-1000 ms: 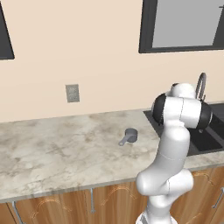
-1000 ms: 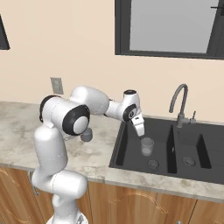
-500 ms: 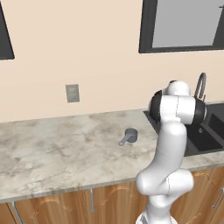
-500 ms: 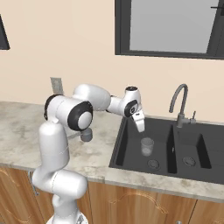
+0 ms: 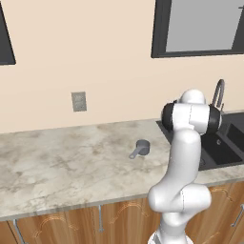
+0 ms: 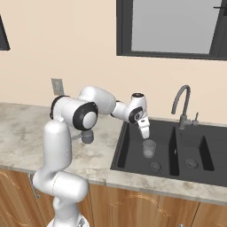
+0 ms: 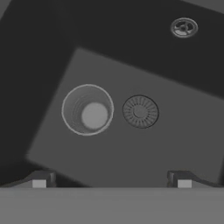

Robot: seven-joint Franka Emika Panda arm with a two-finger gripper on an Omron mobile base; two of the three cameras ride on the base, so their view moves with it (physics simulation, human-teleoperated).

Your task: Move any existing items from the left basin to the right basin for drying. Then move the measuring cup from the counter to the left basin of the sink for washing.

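A small pale grey cup (image 6: 149,148) stands upright in the left basin (image 6: 131,156) of the black sink (image 6: 221,179). From above, the cup (image 7: 87,109) sits just left of the round drain (image 7: 140,112). My gripper (image 6: 145,132) hangs open a little above the cup, slightly to its left, with nothing between its fingertips (image 7: 39,182). The blue-grey measuring cup (image 5: 142,147) rests on the counter (image 5: 57,162) left of the sink, handle pointing toward the front left. The right basin (image 6: 201,148) holds nothing but its drain (image 7: 183,27).
A dark arched tap (image 6: 181,103) rises behind the divider between the basins. My own arm (image 6: 73,115) reaches across the counter and partly hides the measuring cup (image 6: 87,136). A wall outlet (image 5: 78,101) and a dark window (image 6: 173,26) are above the counter.
The arm's elbow has shifted a little and the hand has crept slightly over the left basin. Both cups stay where they were. The jaws remain open.
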